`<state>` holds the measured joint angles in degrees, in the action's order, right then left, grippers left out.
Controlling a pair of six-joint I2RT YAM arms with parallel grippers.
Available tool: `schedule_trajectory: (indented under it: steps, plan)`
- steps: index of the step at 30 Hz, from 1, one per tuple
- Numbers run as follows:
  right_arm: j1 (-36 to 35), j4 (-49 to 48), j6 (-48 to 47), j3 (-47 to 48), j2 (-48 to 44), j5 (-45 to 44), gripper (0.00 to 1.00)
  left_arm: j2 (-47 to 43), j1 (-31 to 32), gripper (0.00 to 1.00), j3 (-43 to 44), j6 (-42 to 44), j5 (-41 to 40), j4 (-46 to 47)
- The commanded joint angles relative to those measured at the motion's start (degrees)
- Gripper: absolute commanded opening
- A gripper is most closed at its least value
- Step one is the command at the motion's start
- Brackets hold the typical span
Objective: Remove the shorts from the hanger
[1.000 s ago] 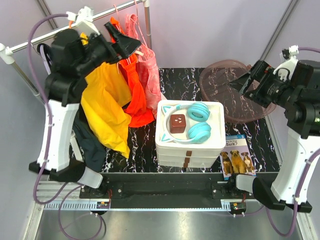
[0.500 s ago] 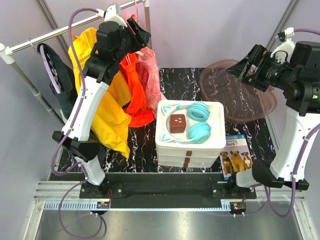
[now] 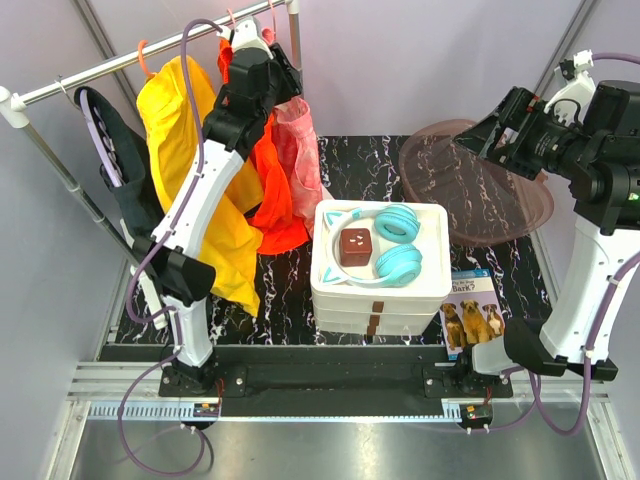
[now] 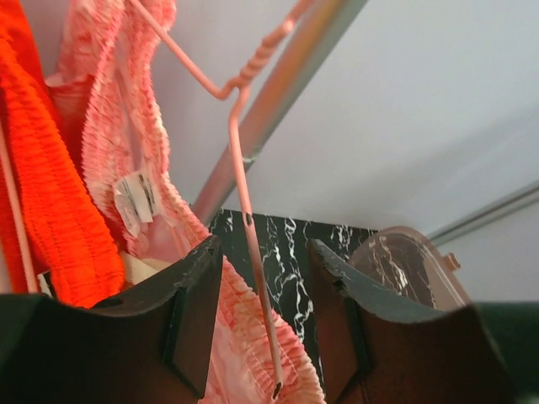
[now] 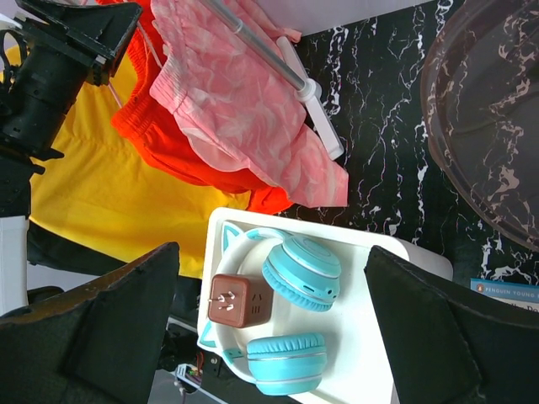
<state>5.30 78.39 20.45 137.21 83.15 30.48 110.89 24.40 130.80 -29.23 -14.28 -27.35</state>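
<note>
Tabletop (image 3: 362,165) black, white-veined, by hung pink shorts (image 3: 300,150); walls (image 3: 430,60) lilac

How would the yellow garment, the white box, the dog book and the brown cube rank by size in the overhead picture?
1. yellow garment, though it hangs nearer the camera, which flatters it
2. white box
3. dog book
4. brown cube, clearly the smallest
</note>
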Motion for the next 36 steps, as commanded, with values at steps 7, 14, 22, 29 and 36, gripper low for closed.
schedule_trajectory:
  steps: [7,14,22,29,36]
  plan:
    - [0.1,10.3,-1.6,3.7,1.4,-1.6,1.0,1.1,0.1,0.46,1.5,0.5,-3.9,8.5]
    - [0.1,10.3,-1.9,4.2,1.8,-1.6,1.0,3.5,0.0,0.39,3.4,0.7,-3.6,9.8]
    - [0.0,10.5,-2.0,4.3,1.6,-1.8,1.0,3.0,0.0,0.0,4.0,2.2,-2.7,10.0]
    - [0.0,10.3,-1.9,5.0,2.3,-1.5,1.0,-0.3,0.0,0.0,3.7,2.7,0.4,9.9]
    - [-0.1,9.8,-1.5,5.5,2.9,-0.2,1.0,-4.9,0.0,0.0,1.0,0.5,3.6,9.3]
